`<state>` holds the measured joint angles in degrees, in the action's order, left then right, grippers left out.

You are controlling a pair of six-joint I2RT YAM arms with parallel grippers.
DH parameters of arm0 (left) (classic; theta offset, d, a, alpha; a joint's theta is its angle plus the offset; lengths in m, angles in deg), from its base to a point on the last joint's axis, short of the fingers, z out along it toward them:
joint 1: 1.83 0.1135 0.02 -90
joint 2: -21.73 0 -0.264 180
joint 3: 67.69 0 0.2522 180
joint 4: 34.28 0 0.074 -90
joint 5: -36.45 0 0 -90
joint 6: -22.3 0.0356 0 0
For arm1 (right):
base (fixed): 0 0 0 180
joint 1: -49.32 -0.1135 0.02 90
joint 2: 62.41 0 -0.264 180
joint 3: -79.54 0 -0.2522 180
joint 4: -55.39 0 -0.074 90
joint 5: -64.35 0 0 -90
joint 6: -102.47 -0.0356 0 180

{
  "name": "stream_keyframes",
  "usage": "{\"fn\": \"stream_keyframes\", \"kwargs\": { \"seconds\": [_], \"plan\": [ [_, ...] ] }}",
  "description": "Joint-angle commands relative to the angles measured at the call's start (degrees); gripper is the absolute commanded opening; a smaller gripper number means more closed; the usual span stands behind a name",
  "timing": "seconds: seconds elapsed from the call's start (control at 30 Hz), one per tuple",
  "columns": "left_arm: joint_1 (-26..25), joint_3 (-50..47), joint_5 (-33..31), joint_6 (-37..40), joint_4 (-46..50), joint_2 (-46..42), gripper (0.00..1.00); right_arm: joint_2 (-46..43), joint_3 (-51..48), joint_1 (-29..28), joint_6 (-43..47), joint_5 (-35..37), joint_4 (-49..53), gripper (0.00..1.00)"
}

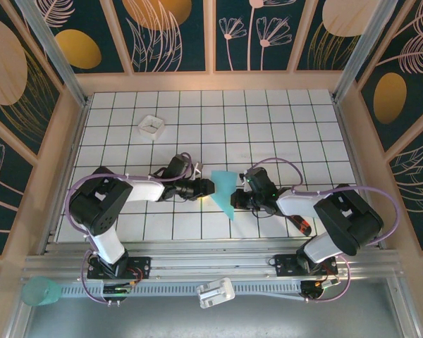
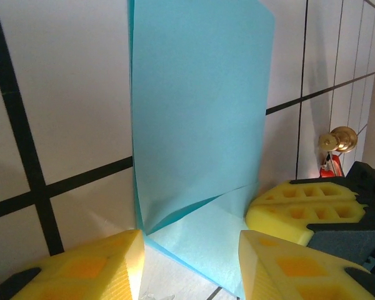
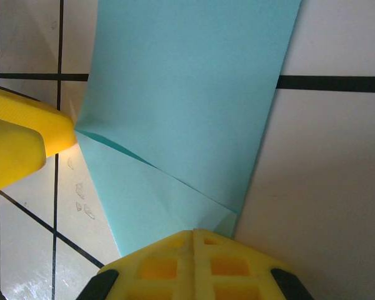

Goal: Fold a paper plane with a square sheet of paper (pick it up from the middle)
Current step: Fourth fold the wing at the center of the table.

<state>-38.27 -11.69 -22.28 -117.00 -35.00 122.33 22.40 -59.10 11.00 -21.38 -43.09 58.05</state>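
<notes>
Pincers first. My left pincer [image 2: 190,253] has its jaws apart, about half spread, with nothing clamped. The near edge of the sheet of paper [image 2: 200,125] sits in the gap between its two yellow fingers [image 2: 81,269], and I cannot tell whether either pad touches it. My right pincer [image 3: 194,244] is closed, its pads together on the corner of the sheet nearest it. A diagonal fold ends right at that pinch.

Outward from there, in the overhead view, the sheet is a slim turquoise strip lying between the two pincers on the grid-tiled table [image 1: 268,127]. It is wider at the far end and tapers to a point at the near end. Its long axis runs far to near, leaning slightly right as it comes toward me, so it crosses the line joining my two wrists. The left pincer meets it from the left and the right pincer from the right. Both are just beside it and neither is clearly nearer.

Flat or slightly lifted: cannot tell from the wrist views.

Judgement: the right pincer anchors the sheet, so the free left pincer has to do the work. Its next close or press should follow that far-to-near axis. Working across it risks a skewed crease or pulling the corner out of the pinch.
</notes>
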Motion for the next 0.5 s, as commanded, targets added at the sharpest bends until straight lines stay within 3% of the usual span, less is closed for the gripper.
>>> {"fn": "stream_keyframes", "kwargs": {
  "seconds": [0.0,0.47],
  "plan": [
    [-0.32,1.87,-0.3,-0.26,2.8,1.53,0.44,0.88,-1.31,0.27,-0.73,2.14,0.62,0.0],
    [-0.29,0.98,1.58,-5.82,-2.03,1.6,0.41,0.44,-2.02,0.5,-0.78,2.42,0.53,0.0]
  ]
}}
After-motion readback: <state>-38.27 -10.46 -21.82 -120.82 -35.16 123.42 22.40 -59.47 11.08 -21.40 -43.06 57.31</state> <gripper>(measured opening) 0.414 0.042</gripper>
